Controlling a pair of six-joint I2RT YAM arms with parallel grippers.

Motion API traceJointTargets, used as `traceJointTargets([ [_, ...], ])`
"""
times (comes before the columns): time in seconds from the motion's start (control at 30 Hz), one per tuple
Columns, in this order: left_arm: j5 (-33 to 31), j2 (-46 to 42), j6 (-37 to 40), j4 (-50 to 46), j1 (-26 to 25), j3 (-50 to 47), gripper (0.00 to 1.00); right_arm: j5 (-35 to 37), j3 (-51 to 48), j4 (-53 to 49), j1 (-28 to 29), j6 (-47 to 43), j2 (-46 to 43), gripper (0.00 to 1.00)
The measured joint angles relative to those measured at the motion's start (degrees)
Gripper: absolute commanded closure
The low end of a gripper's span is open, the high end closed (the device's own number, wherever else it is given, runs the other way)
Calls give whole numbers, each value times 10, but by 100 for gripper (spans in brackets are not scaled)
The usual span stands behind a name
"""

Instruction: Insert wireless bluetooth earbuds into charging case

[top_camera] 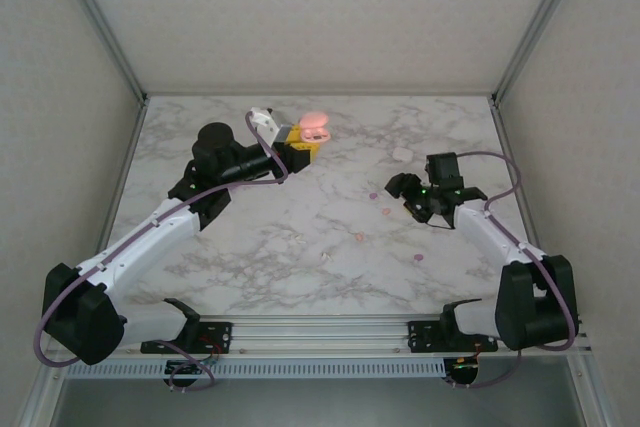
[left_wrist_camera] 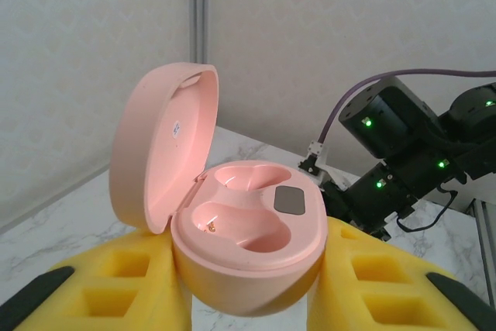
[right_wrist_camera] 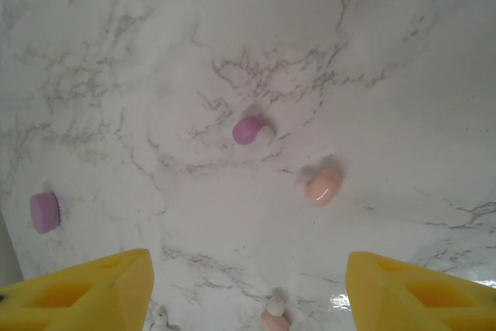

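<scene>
As I judge it, no part of the task is done yet. The left gripper (left_wrist_camera: 249,300) is clamped on the pink charging case (left_wrist_camera: 248,246) and holds it above the table (right_wrist_camera: 387,52) with the lid open. Both sockets inside it are empty.

All the earbuds (top_camera: 386,212) lie loose on the marble, well apart from the case. The right gripper (right_wrist_camera: 248,269) hangs over them with its yellow fingers apart and nothing between them. A purple bud (right_wrist_camera: 249,129) and a peach bud (right_wrist_camera: 323,185) lie ahead of it, near each other but not touching. So every bud has yet to be picked, carried and seated.

For the count, there is one case. From the right wrist I count two purple buds, the second purple bud (right_wrist_camera: 44,212) being near the left edge. There are two peach ones, the second peach bud (right_wrist_camera: 273,317) partly cut by the lower edge. A whitish bit (right_wrist_camera: 159,315) beside the left finger is perhaps a fifth bud, but too little of it shows to be sure.
</scene>
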Motion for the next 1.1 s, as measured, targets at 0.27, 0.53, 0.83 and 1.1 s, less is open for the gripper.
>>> traceJointTargets([
  [0.27, -5, -10, 0, 0, 0, 0, 81, -19, -2, 17, 7, 29, 37, 44],
  [0.53, -5, -12, 0, 0, 0, 0, 81, -24, -1, 24, 10, 33, 92, 54],
  [0.83, -5, -12, 5, -3, 0, 0, 81, -24, 13, 41, 10, 35, 150, 57],
  [1.1, -6, -12, 9, -11, 0, 0, 81, -23, 22, 43, 10, 35, 171, 60],
])
